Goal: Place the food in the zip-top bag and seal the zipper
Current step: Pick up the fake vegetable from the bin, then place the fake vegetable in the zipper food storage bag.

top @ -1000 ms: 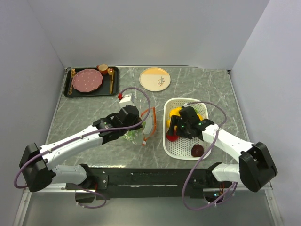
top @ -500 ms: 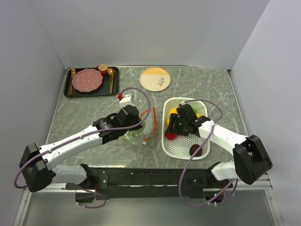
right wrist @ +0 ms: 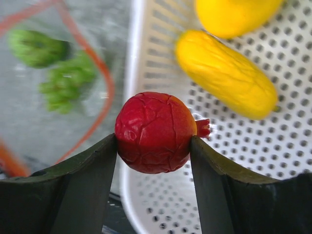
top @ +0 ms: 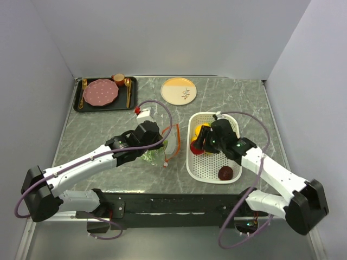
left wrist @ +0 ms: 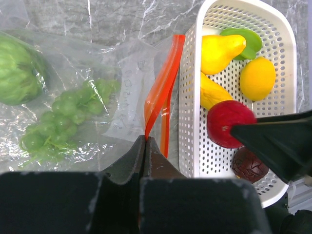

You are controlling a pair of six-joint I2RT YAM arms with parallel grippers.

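Observation:
My right gripper [right wrist: 153,146] is shut on the red ball [right wrist: 155,131] and holds it above the left edge of the white basket [top: 201,169]; the ball also shows in the top view [top: 197,147]. Yellow pieces [right wrist: 226,72] and the dark maroon ball [top: 226,173] lie in the basket. My left gripper [left wrist: 145,139] is shut on the orange-red zipper strip [left wrist: 161,92] of the clear bag [left wrist: 83,112] and holds its edge up. Green grapes [left wrist: 63,117] and a green leafy piece [left wrist: 17,70] lie inside the bag. The white slider is at the near end of the strip.
A black tray [top: 105,95] with a pink scalloped plate, cup and cutlery sits at the back left. A cream and orange plate [top: 179,90] lies at the back middle. The table's near edge runs just below the basket.
My right gripper has lifted the red ball from the basket floor and moved it slightly toward the back. The left gripper has stayed still on the zipper strip.

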